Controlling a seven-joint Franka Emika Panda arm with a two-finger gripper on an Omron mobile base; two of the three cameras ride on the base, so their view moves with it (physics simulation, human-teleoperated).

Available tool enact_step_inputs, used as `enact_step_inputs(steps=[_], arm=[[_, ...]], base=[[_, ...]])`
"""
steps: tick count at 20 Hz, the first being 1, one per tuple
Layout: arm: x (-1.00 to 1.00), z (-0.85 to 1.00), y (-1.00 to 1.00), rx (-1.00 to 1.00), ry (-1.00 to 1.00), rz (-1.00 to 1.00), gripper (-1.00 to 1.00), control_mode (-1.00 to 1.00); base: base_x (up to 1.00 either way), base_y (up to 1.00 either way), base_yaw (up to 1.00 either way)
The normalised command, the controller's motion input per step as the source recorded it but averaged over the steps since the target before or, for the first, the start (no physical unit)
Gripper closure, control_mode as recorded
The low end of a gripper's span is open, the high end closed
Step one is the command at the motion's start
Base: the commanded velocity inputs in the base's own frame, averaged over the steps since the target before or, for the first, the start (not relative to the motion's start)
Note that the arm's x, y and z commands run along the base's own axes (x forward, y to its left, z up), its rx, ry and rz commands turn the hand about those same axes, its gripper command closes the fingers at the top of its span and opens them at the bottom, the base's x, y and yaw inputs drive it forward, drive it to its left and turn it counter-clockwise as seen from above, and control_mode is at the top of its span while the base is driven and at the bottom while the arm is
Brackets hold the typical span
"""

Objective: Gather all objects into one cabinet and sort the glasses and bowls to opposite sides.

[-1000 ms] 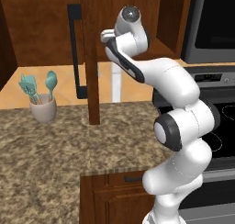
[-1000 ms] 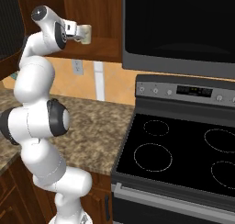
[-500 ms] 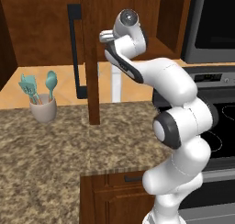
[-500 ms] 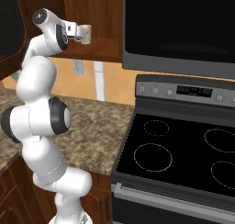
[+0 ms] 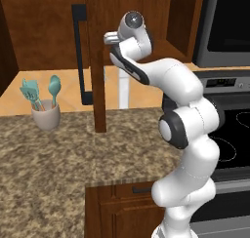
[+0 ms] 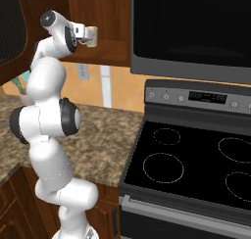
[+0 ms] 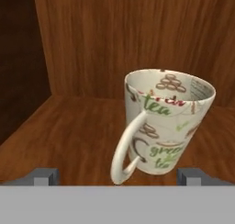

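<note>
Treat the task as incomplete and its progress as only partly readable. One task item appears: a cream ceramic mug printed with green and brown tea lettering (image 7: 167, 122), with a looped handle that faces the hand camera. The mug stands upright on the floor of the brown wooden cabinet compartment (image 7: 92, 44), well forward of the back wall and to the right of centre in the hand view. From this position you cannot tell whether the mug has been delivered here or is about to be collected. No other glass and no bowl appears in these pictures, so you cannot confirm that the items are gathered, and the sorting of glasses and bowls to opposite sides remains to be verified. Regard the gathering of the remaining items and the side-by-side sorting as outstanding work. Check the two-finger gripper (image 7: 118, 176) next. In the hand view its dark fingertips (image 7: 43, 176) sit at the far left and far right of the lower edge, spread as wide as they go. The mug lies between them, slightly ahead, and neither tip touches its wall or its handle, so nothing is held. In the right base view the white arm reaches up and forward, with the hand level with the cabinet shelf above the speckled brown granite counter (image 6: 98, 135). If a grasp is intended, judge that the jaws need to advance around the mug body before closing, because the protruding handle could catch a finger.
</note>
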Motion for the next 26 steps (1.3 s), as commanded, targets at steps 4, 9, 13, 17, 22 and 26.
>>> enact_step_inputs(steps=[4, 9, 13, 17, 22, 26], arm=[[0.24, 0.0, 0.24, -0.02, 0.0, 0.0, -1.0, -1.0], [0.01, 0.0, 0.0, 0.0, 0.0, 0.0, -1.0, -1.0], [0.04, -0.01, 0.0, 0.0, 0.0, 0.0, -1.0, -1.0], [0.24, -0.15, -0.01, 0.0, 0.0, -0.01, -1.0, -1.0], [0.25, -0.03, 0.0, 0.0, 0.0, -0.02, -1.0, -1.0], [0.09, 0.0, -0.01, 0.0, 0.0, -0.02, -1.0, -1.0]], base=[[0.0, 0.0, 0.0], [0.0, 0.0, 0.0], [0.0, 0.0, 0.0], [0.0, 0.0, 0.0], [0.0, 0.0, 0.0], [0.0, 0.0, 0.0]])
